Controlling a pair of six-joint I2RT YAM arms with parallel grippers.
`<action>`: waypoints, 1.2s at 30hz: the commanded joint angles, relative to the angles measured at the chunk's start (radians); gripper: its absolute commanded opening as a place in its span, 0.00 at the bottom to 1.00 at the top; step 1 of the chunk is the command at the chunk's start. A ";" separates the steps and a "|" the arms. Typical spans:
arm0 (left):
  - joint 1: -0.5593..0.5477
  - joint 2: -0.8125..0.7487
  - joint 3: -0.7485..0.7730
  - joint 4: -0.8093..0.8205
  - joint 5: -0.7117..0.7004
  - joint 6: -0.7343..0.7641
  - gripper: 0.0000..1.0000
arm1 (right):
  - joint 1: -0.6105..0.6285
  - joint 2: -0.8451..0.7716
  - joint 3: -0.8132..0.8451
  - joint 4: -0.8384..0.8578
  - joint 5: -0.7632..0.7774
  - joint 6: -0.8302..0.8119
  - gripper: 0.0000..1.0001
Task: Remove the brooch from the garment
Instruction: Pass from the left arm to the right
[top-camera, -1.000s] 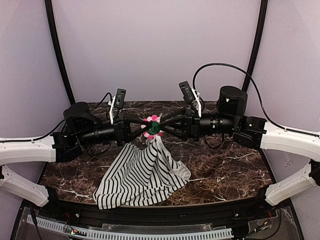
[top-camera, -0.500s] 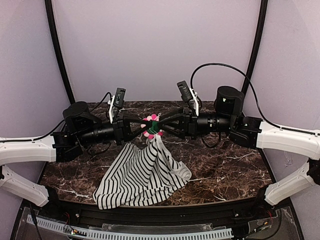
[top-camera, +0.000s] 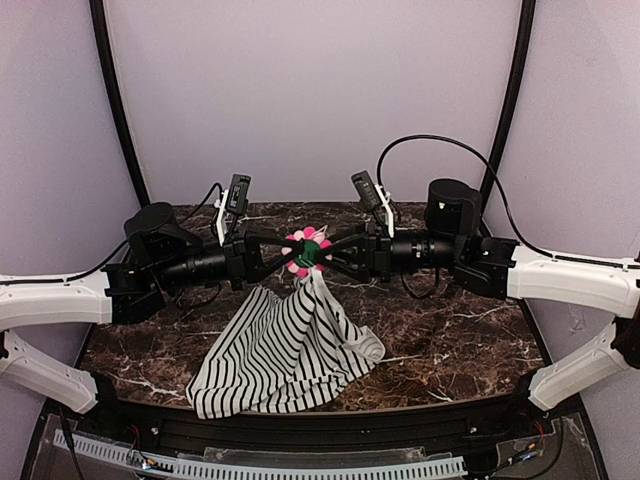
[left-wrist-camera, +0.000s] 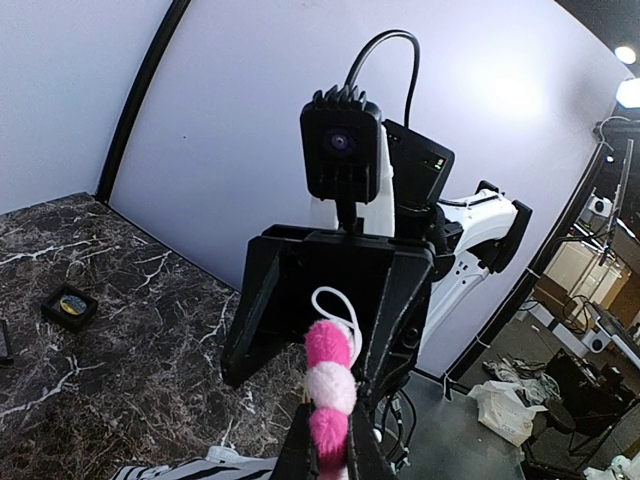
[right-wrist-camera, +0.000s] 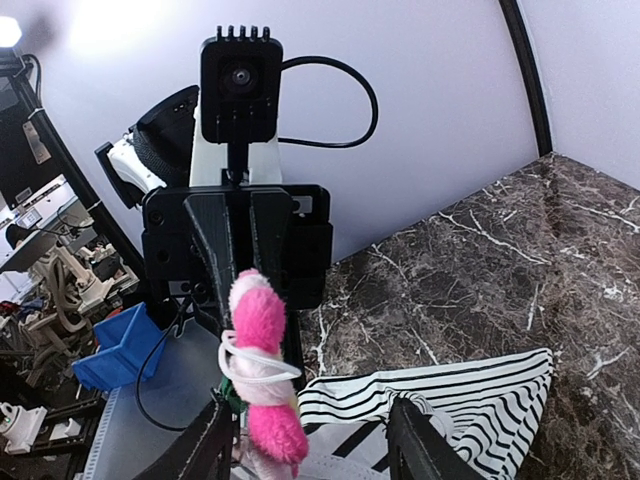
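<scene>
The brooch (top-camera: 306, 252), pink and white petals round a dark green centre, hangs in mid-air between the two grippers. My left gripper (top-camera: 297, 257) is shut on it; in the left wrist view the fingers (left-wrist-camera: 297, 452) pinch the brooch (left-wrist-camera: 331, 385). My right gripper (top-camera: 323, 252) is open around it from the other side. In the right wrist view the brooch (right-wrist-camera: 262, 375), with a white loop round it, sits beside the left finger (right-wrist-camera: 213, 443), inside the open right gripper (right-wrist-camera: 315, 448). The striped garment (top-camera: 285, 350) hangs from the brooch down onto the table and shows in the right wrist view (right-wrist-camera: 470, 400).
The dark marble table (top-camera: 460, 340) carries the garment's lower part near its front edge. A small black square frame (left-wrist-camera: 68, 305) lies on the table at the left. A blue bin (right-wrist-camera: 115, 350) stands off the table.
My right arm has slid a little to the left, bringing its open gripper closer around the brooch. The left gripper and the garment have stayed about where they were.
</scene>
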 joint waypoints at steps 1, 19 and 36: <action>-0.002 -0.008 0.036 0.027 0.015 -0.001 0.01 | -0.005 0.008 -0.009 0.068 -0.072 0.016 0.50; -0.005 -0.029 0.057 -0.274 -0.276 0.148 0.89 | -0.007 -0.007 0.156 -0.414 0.172 -0.039 0.00; -0.154 0.252 0.108 -0.193 -0.448 0.195 0.99 | -0.020 0.203 0.485 -1.127 0.415 0.032 0.00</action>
